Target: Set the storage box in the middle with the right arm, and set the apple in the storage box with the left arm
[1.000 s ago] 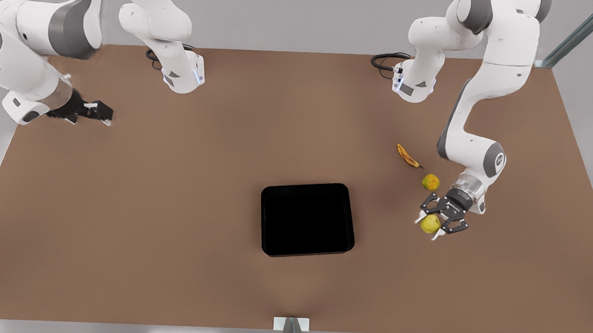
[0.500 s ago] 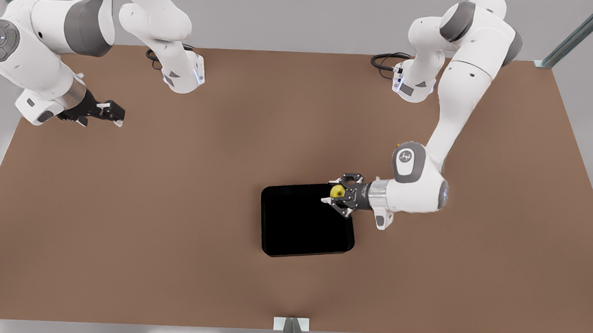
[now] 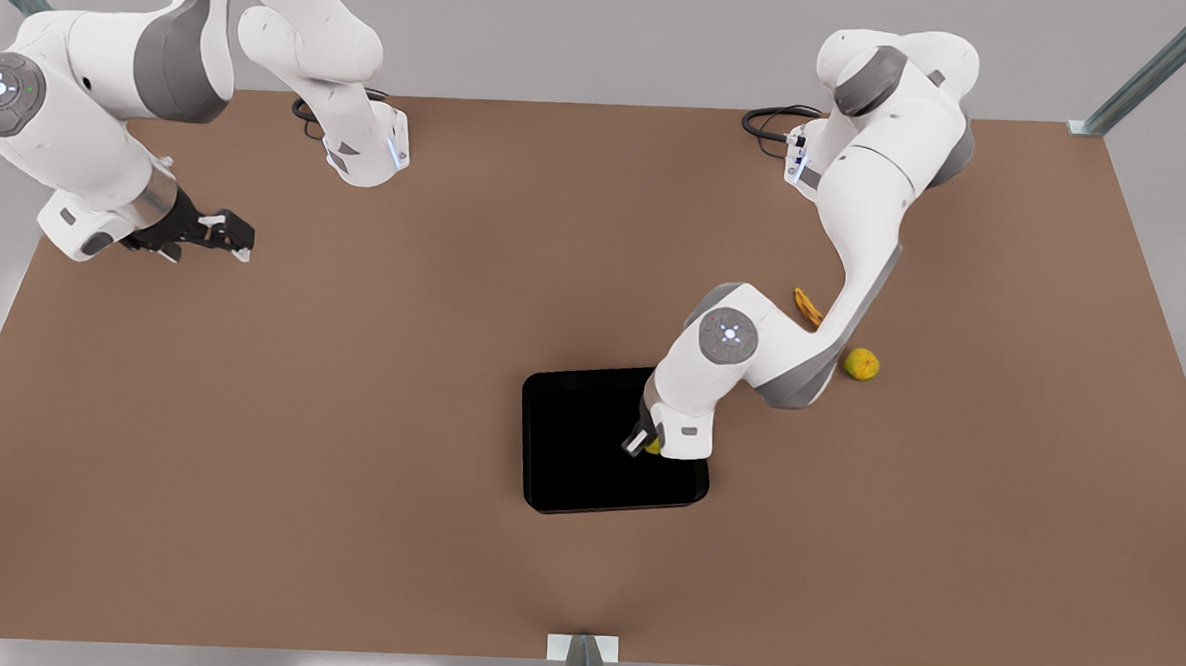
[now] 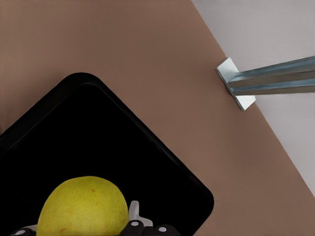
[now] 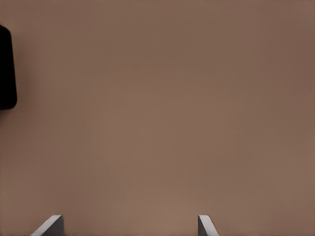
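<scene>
The left hand (image 3: pixel 645 443) is down over the storage box (image 3: pixel 587 473), on the side of the tub toward the front view's right, and it has the apple (image 3: pixel 654 446) with it. From the front view only a sliver of yellow-green peeks out beneath the white wrist; the left wrist view gives the better look, with the apple (image 4: pixel 82 207) sitting big and smooth between the fingers (image 4: pixel 134 215), which are closed against its sides. The black floor of the storage box (image 4: pixel 113 147) lies behind the fruit, so the apple is above the inside of the tub, though whether it touches the bottom cannot be told. The storage box itself sits flat on the brown table (image 3: pixel 349 412), about midway across it and toward the near edge. Off to the front view's left the right hand (image 3: pixel 229 232) waits above bare table, well away from the box (a long way from the action). Its two fingertips (image 5: pixel 51 225) stand wide apart in the right wrist view with nothing between them, and a corner of the storage box (image 5: pixel 6 69) shows at that view's edge. Over on the front view's right, a small orange-green fruit (image 3: pixel 861 364) rests on the table, with a banana (image 3: pixel 805 306) near it, partly hidden behind the left arm's forearm.
</scene>
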### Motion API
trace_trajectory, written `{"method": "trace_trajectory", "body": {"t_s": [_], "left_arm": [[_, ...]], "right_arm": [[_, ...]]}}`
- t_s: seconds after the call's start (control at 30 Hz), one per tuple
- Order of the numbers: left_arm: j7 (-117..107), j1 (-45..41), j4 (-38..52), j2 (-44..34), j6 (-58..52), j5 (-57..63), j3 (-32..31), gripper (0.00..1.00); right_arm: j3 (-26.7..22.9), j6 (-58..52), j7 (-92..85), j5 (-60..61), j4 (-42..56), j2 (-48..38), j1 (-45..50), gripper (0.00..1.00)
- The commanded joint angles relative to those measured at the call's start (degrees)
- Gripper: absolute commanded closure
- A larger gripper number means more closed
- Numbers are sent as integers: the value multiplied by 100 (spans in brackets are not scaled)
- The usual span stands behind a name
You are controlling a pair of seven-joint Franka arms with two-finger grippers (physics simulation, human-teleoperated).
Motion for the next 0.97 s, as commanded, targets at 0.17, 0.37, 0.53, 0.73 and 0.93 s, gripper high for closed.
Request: {"method": "trace_trajectory", "body": {"t_s": [0.17,0.37,0.53,0.73,0.93], "left_arm": [[-462,-11,99,86,-106,731,-154,0],[2304,235,-1236,-1785,-299,-754,618,0],[7411,815,-2810,-3965,-1556,-2732,2464,0],[9741,815,-2160,-4450,-3736,-2635,3546,0],[9724,772,-736,-3360,-4061,-2679,3458,0]], "right_arm": [[203,23,-9,-35,-18,149,110,0],[151,95,0,-27,26,299,58,0],[142,-890,0,0,237,193,58,0],[-52,-838,0,0,422,202,-21,0],[-60,-653,0,0,536,211,-82,0]]}}
